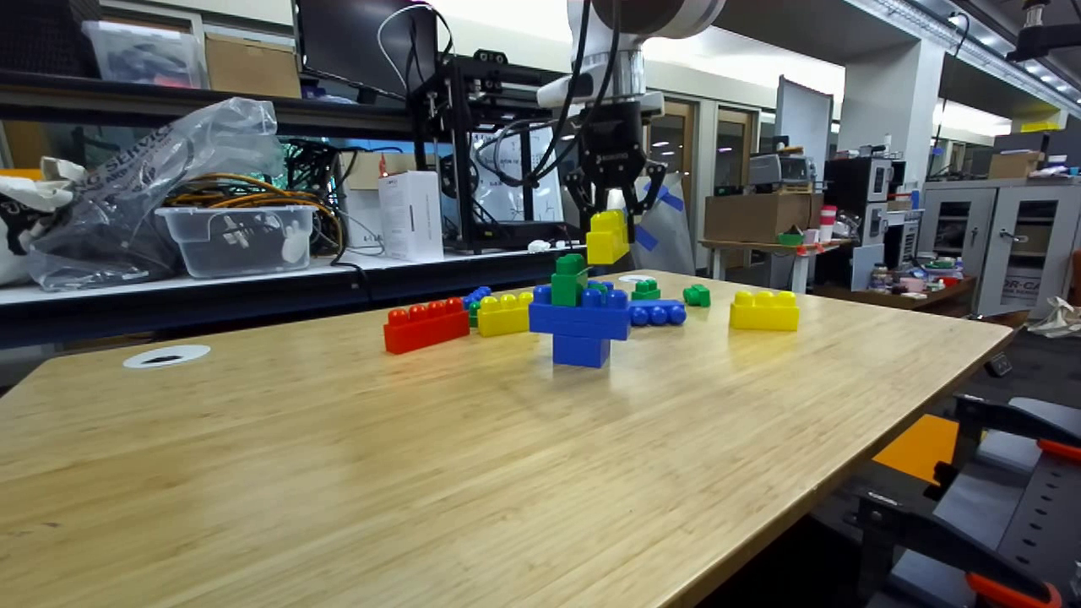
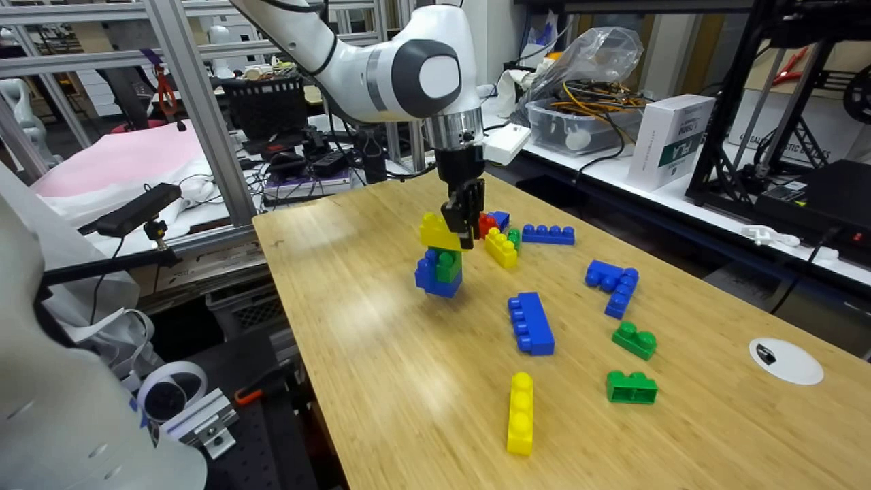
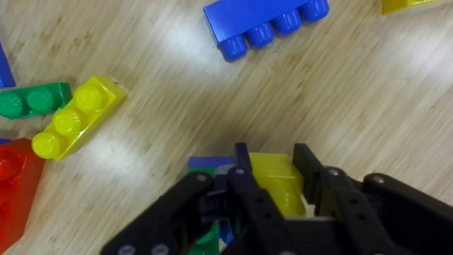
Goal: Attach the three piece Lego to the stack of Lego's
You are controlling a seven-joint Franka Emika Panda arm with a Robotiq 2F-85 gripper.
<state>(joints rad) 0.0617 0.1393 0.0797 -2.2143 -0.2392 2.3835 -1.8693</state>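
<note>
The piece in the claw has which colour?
Yellow; the piece shows best in an exterior view.

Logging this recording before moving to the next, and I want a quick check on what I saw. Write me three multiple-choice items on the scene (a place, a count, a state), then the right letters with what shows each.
1. Place. With the hand above the table, where is the three-piece Lego?
A) on the table
B) out of sight in every view
C) gripped by the hand

2. Count. How many loose yellow bricks lie on the table?
A) one
B) two
C) five

3. State. How is the stack?
A) standing upright
B) tipped on its side
C) broken into loose bricks

Right letters:
1. A, since the exterior views show it on the table, below the hand.
2. B, since both exterior views show the pair, well apart.
3. A, since in an exterior view it rises from the table, green at the top, studs up.
</note>
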